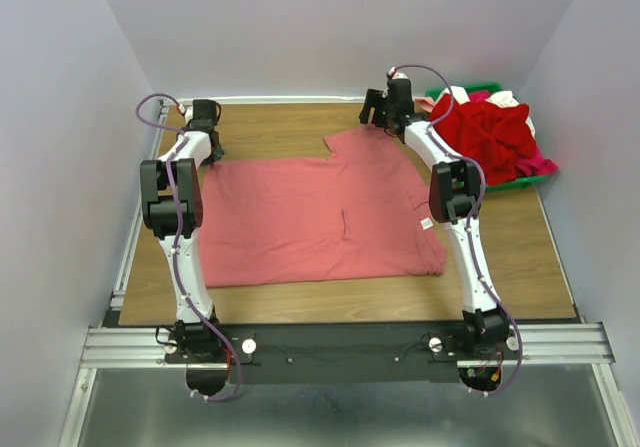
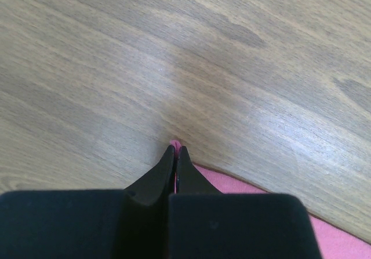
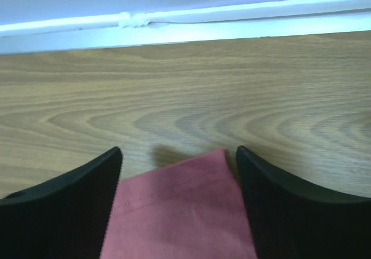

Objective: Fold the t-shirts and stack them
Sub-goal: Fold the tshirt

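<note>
A pink t-shirt [image 1: 320,217] lies spread flat on the wooden table. My left gripper [image 1: 208,139] is at its far left corner; in the left wrist view the gripper [image 2: 175,150] is shut on the shirt's edge [image 2: 255,190], with a sliver of pink cloth showing between the tips. My right gripper [image 1: 385,117] is at the shirt's far sleeve. In the right wrist view it [image 3: 178,152] is open, its fingers either side of the sleeve's hem [image 3: 179,204], which lies on the table.
A green bin [image 1: 500,137] at the far right holds a heap of red, white and pink garments. The table's back rail [image 3: 185,24] runs just beyond the right gripper. Bare wood [image 2: 174,56] lies ahead of the left gripper.
</note>
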